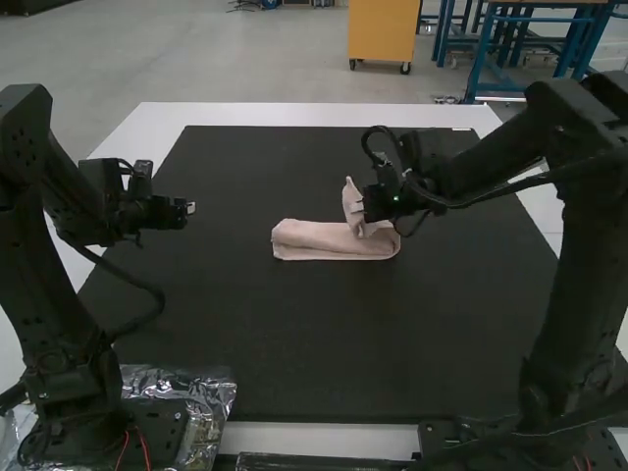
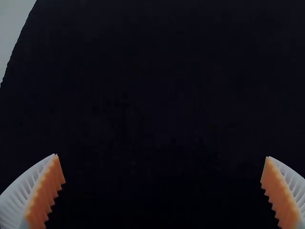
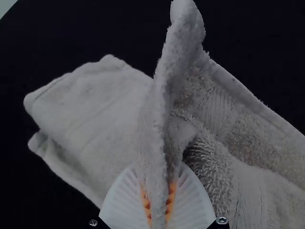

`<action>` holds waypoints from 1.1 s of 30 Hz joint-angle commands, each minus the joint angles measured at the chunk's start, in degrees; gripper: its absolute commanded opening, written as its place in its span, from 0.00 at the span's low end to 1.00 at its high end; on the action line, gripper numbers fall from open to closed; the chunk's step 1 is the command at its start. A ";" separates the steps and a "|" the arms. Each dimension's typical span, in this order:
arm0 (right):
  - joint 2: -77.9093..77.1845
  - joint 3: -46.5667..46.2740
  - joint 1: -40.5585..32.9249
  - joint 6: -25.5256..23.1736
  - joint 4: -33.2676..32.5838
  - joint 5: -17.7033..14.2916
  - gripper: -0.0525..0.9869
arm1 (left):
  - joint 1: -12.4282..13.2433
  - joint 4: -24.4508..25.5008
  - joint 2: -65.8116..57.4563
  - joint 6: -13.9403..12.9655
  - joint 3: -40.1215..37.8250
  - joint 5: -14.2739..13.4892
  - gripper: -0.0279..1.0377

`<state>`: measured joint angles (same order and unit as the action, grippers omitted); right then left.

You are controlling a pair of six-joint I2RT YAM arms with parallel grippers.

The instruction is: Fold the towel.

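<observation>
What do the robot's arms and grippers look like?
The left arm and right arm are black and jointed, with dark looping cables and thin red wires low down. The left gripper and right gripper have white, ribbed, tapering fingers with toothed orange pads.

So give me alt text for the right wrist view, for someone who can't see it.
The right claw pinches a raised fold of a pale towel, the rest of which lies in folded layers on a black mat.
</observation>
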<state>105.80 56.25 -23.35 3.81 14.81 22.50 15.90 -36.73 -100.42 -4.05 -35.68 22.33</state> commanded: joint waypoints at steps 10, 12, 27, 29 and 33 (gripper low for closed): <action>9.16 9.84 -7.41 -1.62 1.72 -0.88 0.03 | 0.18 -2.82 2.07 -1.92 1.76 0.52 0.94; 10.57 11.34 -8.11 -1.70 1.80 -0.88 0.03 | 0.18 -3.00 2.07 -1.92 1.76 0.52 0.94; 17.16 22.68 -12.68 -8.65 2.86 3.34 0.23 | 0.10 -3.79 2.07 -1.92 2.72 1.14 0.94; 17.16 24.08 -13.12 -10.49 2.77 4.92 0.36 | -0.26 -3.79 2.07 -1.92 2.99 1.14 0.94; 16.90 26.10 -13.30 -10.14 -0.57 4.83 0.60 | -1.57 -4.40 2.07 -2.01 3.69 0.79 0.94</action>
<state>123.74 80.58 -36.34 -4.99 15.40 25.47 15.33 -40.38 -100.42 -5.17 -32.45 22.52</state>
